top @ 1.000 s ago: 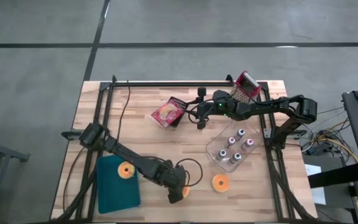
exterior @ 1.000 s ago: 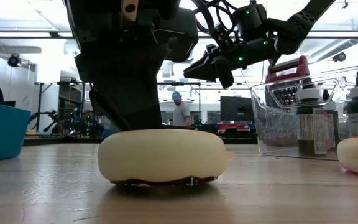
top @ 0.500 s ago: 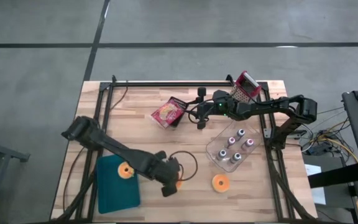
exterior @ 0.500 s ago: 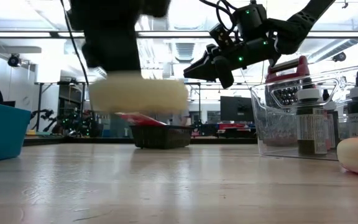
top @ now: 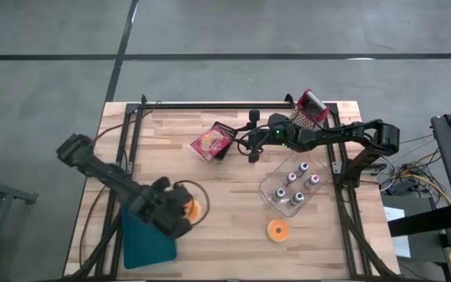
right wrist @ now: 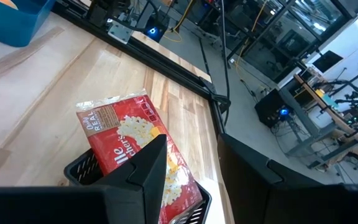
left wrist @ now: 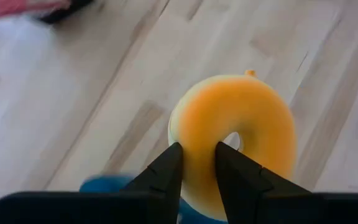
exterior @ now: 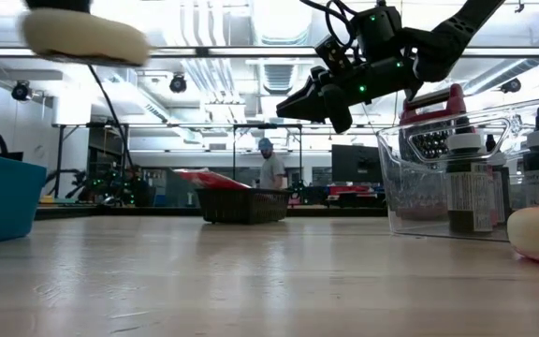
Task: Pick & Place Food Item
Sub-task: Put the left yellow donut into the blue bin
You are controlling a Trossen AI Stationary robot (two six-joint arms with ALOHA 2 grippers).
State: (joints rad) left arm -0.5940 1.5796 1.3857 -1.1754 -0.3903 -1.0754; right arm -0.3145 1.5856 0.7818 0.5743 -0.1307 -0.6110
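Left claw [top: 185,210] clamped on orange doughnut [left wrist: 235,134], held above the table [top: 233,235] beside the blue bin [top: 143,243]. Right claw [top: 250,149] hangs at the far side, fingers apart, empty.

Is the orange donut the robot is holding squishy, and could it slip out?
Probably a bit soft: the left gripper pinches the donut by one side of its ring and it keeps its round shape. It looks light, hanging from that small pinch. Its smooth, rounded surface might let it slip or swing.

Orange-glazed donut [left wrist: 241,134], cream underside; teal bin [top: 143,247]; red popcorn bag [right wrist: 135,149]; pale wood table [top: 233,251].
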